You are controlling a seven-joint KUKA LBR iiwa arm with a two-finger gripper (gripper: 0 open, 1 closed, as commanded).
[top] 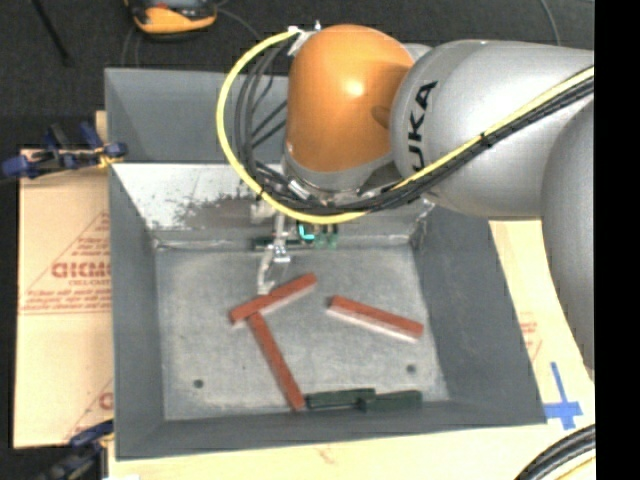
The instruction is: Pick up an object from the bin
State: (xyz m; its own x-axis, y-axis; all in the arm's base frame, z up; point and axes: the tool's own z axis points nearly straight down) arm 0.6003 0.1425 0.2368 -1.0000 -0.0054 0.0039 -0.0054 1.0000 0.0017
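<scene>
My gripper (271, 273) hangs near the back of the bin, its one visible metal fingertip just above the upper edge of a red-brown flat stick (274, 299) that lies slanted in the middle. A second red-brown stick (276, 362) runs from the first one's left end toward the front. A third one, with a pale edge (374, 318), lies to the right, apart from the gripper. Nothing shows between the fingers.
A dark green bar (364, 400) lies along the bin's front wall, touching the lower end of the second stick. The arm and its orange cover hang over the bin's back wall.
</scene>
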